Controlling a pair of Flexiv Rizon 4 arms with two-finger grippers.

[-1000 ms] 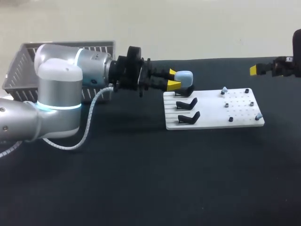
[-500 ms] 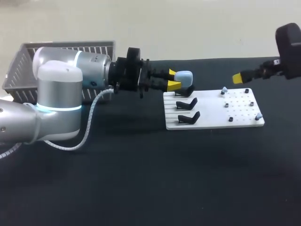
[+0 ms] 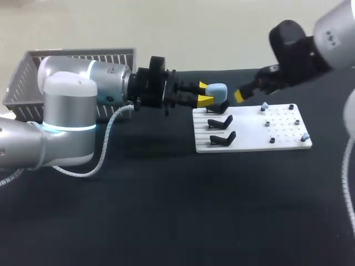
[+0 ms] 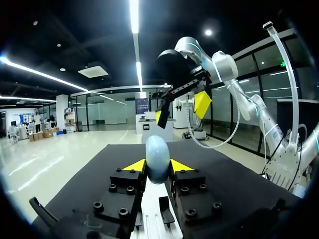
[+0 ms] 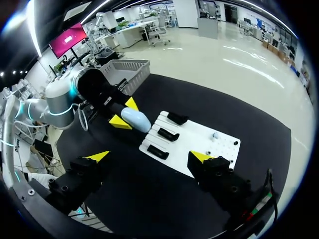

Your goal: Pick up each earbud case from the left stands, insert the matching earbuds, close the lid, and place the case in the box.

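A pale-blue earbud case point(image 3: 216, 90) is held off the worktop point(image 3: 166, 210), clamped from two sides between the yellow tips of the left end effector point(image 3: 204, 93). The left wrist view shows the case point(image 4: 157, 158) upright, with one tip pressed to each flank. It hangs just above the rearmost of three black stands point(image 3: 221, 122) on the left part of a white board point(image 3: 252, 130); the two nearer stands carry nothing.

The left arm point(image 3: 72, 111) comes in from the left and runs level and low across the worktop, wrist pointing right. The right arm point(image 3: 299, 52) comes down from the far right corner. The right end effector point(image 5: 149, 156) is spread wide with nothing in it, raised above the board's far edge, just beyond the case and apart from it.

Two small pale earbuds point(image 3: 265, 105) sit among dark pegs point(image 3: 272, 140) on the right half of the board, one at its far edge and one near its right corner.

A grey slatted basket point(image 3: 22, 83) stands at the worktop's far left corner, behind the left arm. The board lies right of centre, near the back edge, and a broad stretch of black worktop runs from it to the near edge.
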